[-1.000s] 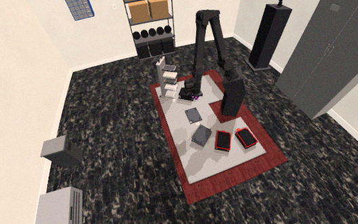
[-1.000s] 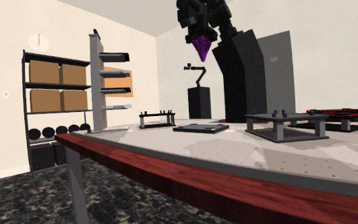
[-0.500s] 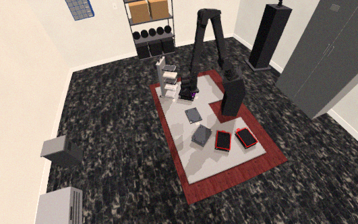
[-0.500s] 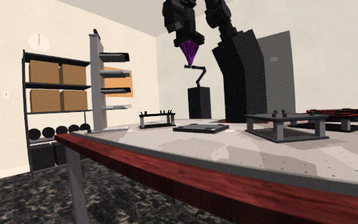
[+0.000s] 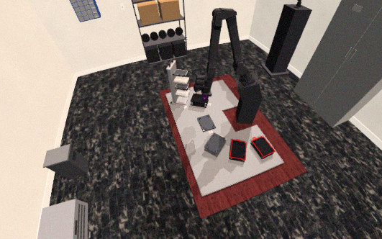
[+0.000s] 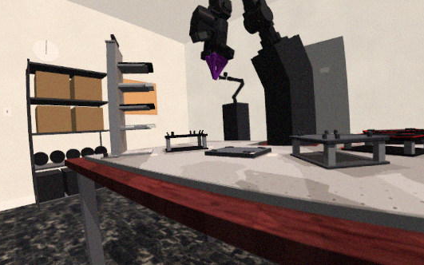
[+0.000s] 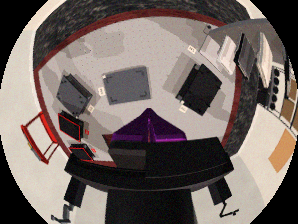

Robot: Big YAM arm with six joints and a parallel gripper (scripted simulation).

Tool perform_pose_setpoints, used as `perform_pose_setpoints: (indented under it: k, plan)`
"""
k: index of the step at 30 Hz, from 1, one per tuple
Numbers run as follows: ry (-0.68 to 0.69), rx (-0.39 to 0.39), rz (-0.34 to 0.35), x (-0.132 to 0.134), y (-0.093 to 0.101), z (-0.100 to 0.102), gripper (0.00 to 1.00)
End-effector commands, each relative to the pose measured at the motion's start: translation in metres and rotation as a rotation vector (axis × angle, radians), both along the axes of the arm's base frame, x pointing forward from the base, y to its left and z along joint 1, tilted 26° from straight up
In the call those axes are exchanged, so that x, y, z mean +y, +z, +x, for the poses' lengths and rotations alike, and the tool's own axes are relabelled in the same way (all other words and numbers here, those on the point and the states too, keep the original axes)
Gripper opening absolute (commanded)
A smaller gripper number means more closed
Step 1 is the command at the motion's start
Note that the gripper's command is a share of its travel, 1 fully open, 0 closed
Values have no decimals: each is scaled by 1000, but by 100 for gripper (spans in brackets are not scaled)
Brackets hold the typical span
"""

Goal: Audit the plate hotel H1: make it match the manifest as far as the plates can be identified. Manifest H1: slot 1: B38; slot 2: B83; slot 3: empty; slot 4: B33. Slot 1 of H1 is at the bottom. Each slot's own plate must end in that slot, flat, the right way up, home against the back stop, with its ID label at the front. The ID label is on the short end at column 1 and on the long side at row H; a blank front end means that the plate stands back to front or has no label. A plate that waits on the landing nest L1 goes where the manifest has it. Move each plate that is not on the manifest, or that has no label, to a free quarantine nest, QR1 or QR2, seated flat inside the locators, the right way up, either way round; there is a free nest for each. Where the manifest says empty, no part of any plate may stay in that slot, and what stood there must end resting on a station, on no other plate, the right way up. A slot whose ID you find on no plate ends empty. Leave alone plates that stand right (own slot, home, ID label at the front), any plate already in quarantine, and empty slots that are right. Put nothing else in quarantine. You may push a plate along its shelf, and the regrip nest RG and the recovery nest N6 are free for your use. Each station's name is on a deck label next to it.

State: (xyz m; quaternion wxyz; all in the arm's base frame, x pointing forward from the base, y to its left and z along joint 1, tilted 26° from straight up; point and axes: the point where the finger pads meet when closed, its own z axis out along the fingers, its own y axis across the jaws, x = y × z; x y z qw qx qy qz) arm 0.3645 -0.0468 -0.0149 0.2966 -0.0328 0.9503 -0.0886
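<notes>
The plate hotel H1 [image 5: 178, 86] stands at the far left of the table, a grey upright with four shelves [image 6: 136, 97]. Dark plates show in its top slot [image 6: 136, 67] and second slot [image 6: 137, 106]. The other two shelves look light and thin, and no label is readable. My gripper [image 6: 215, 68], with purple fingers, is shut and empty. It hangs high above the table, to the right of the hotel and above the black landing nest [image 5: 199, 100] [image 6: 185, 141]. It also shows in the wrist view [image 7: 148, 131]. I cannot tell whether a plate lies on that nest.
A flat grey nest [image 5: 206, 122] lies mid-table and a raised grey nest [image 5: 215, 144] stands nearer the front. Two red-rimmed quarantine nests [image 5: 237, 150] [image 5: 262, 146] sit at the right. The arm's dark base tower [image 5: 248, 97] stands behind them.
</notes>
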Motion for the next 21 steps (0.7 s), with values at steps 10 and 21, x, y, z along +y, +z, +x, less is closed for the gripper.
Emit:
perform_pose_setpoints:
  k: [10,21]
  plan:
    - [-96,-155,27,-37,7,5,0]
    - [-146,-285,46,-38,9,7,0]
